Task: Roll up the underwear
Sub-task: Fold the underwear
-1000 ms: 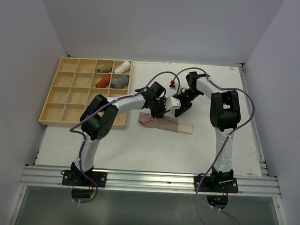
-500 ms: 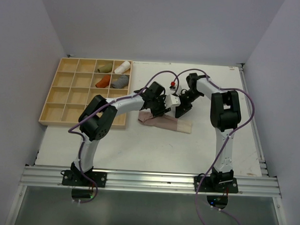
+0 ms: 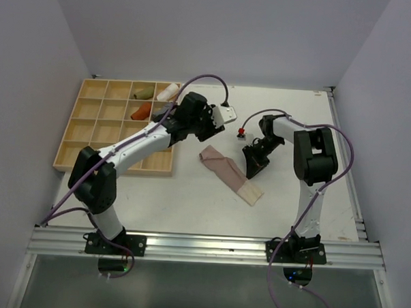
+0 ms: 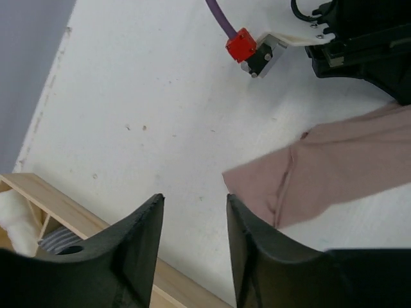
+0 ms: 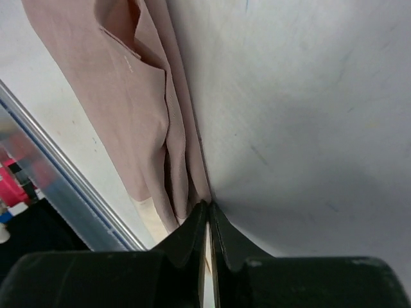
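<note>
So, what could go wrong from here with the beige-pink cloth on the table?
1. The right gripper seems to pinch only a thin edge of the beige-pink underwear, so the cloth may slip out when pulled.
2. The left gripper is open and off the cloth. With nothing pinning the other end, it may drag instead of rolling.
3. Loose folds near the pinch could give an uneven roll.

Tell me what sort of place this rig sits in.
Probably a lab test cell, not a home: bare plain walls box in a white table, an aluminium rail runs along its near edge, and a wooden sorting tray holds rolled garments.
</note>
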Motion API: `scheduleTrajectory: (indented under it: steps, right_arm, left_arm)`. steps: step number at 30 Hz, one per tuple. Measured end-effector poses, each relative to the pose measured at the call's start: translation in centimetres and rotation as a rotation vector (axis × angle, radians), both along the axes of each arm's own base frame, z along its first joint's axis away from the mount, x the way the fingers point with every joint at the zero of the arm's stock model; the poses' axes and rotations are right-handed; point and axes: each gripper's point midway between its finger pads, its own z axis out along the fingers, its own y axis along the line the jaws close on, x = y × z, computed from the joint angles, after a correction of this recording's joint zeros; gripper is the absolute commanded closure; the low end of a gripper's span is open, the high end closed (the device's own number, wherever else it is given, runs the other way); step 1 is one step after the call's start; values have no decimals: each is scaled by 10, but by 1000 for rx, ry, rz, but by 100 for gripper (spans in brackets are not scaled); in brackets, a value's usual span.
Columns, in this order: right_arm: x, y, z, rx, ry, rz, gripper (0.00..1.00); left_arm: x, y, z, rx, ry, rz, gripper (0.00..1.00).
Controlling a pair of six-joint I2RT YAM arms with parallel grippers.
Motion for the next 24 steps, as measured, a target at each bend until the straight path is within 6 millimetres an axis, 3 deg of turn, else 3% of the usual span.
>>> scheduleTrajectory:
  steps: [2, 4, 8, 13, 15, 19, 24]
  right_arm:
    - [-14, -2, -1, -9, 37, -9, 93]
    - [-28, -4, -2, -15, 76, -18, 94]
    - [-49, -3, -2, 5, 138, -40, 93]
    - [-60, 1, -1, 26, 170, -64, 86]
    - [-57, 0, 1, 22, 147, -65, 79]
    - [-39, -8, 7, 12, 62, -73, 67]
    - [12, -33, 34, 51, -83, -140, 61]
  left_arm:
    - [-17, 8, -2, -9, 54, -21, 64]
    - [-37, 14, -23, 7, 144, -39, 67]
    - [-72, 26, -87, 80, 354, -32, 70]
    - [-86, 30, -149, 150, 538, 8, 70]
    - [-83, 23, -156, 144, 568, 11, 69]
    - [-55, -3, -149, 84, 538, 7, 69]
    - [-13, -33, -152, 27, 498, 8, 63]
